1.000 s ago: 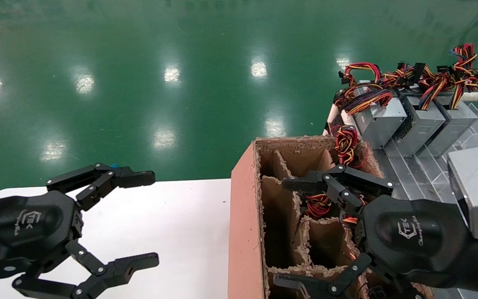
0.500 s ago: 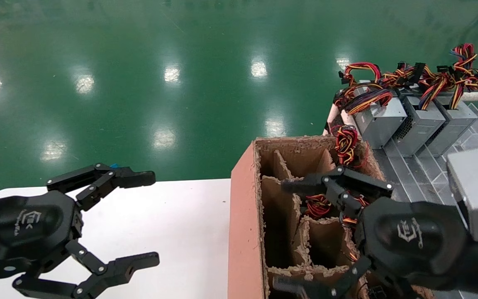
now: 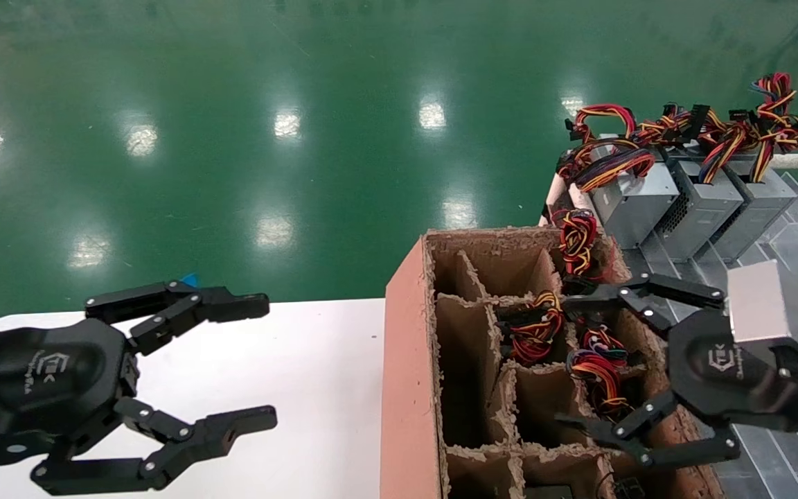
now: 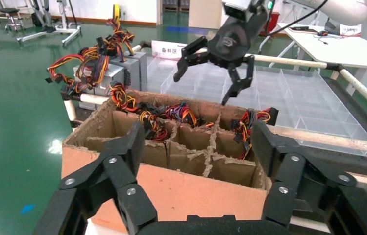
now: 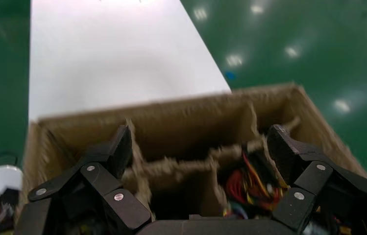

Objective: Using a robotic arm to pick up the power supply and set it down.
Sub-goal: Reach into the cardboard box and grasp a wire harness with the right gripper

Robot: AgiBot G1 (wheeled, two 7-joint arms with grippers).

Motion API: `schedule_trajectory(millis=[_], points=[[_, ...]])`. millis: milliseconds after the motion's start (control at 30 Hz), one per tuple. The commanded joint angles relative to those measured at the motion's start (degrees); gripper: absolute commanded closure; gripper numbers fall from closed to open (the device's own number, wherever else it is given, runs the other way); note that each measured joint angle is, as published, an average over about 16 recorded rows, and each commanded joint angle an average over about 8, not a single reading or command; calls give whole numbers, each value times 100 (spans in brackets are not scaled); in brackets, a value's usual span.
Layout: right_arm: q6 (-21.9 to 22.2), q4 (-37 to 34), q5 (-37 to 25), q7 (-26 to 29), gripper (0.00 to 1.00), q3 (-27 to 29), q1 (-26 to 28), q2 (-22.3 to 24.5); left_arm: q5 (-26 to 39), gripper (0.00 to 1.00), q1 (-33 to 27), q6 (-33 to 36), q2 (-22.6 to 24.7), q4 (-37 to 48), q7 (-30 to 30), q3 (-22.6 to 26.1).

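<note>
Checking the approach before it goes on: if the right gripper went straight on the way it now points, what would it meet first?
Probably the wire bundles sticking up from the cardboard box's right-hand cells. The open right gripper points at them from the box's right side; depth is unclear, so the divider tops may come first.

The right gripper (image 3: 603, 367) is swinging out toward the right rim of the cardboard box (image 3: 409, 360), uncovering wire bundles (image 3: 596, 364) in its cells. The left gripper (image 3: 260, 360) is nudging slightly forward.
</note>
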Motion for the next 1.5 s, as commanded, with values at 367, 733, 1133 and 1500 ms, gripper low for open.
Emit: schedule_trajectory(millis=[367, 733, 1133, 1500], points=[[-309, -768, -1137, -304, 100, -517, 725, -308, 0, 100, 0, 0, 0, 0, 0, 0], [-417, -1415, -1372, -622, 100, -969, 1137, -539, 0, 100, 0, 0, 0, 0, 0, 0], [-442, -1676, -1310, -679, 100, -1448, 1428, -589, 0, 100, 0, 0, 0, 0, 0, 0], [-446, -1249, -1278, -272, 100, -1967, 1808, -303, 0, 100, 0, 0, 0, 0, 0, 0]])
